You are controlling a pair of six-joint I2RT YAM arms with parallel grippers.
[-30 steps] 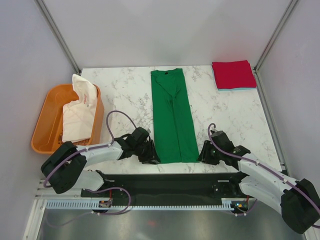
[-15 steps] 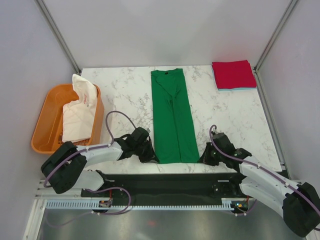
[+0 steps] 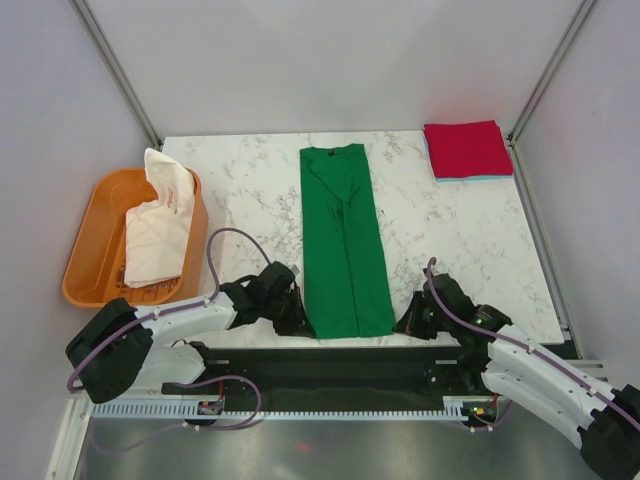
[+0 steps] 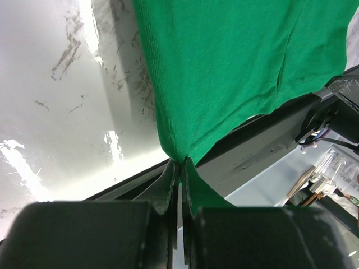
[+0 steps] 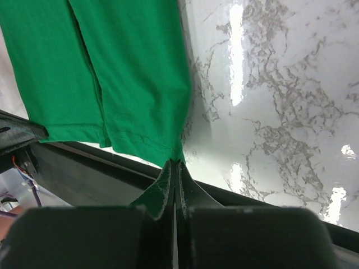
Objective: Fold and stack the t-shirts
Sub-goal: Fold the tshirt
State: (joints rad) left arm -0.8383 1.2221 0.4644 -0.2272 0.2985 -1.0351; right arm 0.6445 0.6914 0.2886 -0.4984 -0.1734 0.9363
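A white marble-patterned counter [image 3: 250,190] is seen from above. Down its middle a plain bright green cloth t-shirt [image 3: 345,240] is laid flat, folded lengthwise into a narrow strip that runs from the far side to the near edge. At the left, an orange plastic tub [image 3: 85,255] holds a crumpled white t-shirt with red print [image 3: 160,215]. In the far right corner a folded red t-shirt [image 3: 467,148] rests on a pale blue one [image 3: 480,177], of which only an edge shows. The left claw [image 4: 180,163] is pinched tight on the strip's near left corner, and the right claw [image 5: 175,163] on its near right corner. The crosswise fold of the green tee is judged to be in hand. Next, both corners would need to be lifted together and carried evenly toward the far end.
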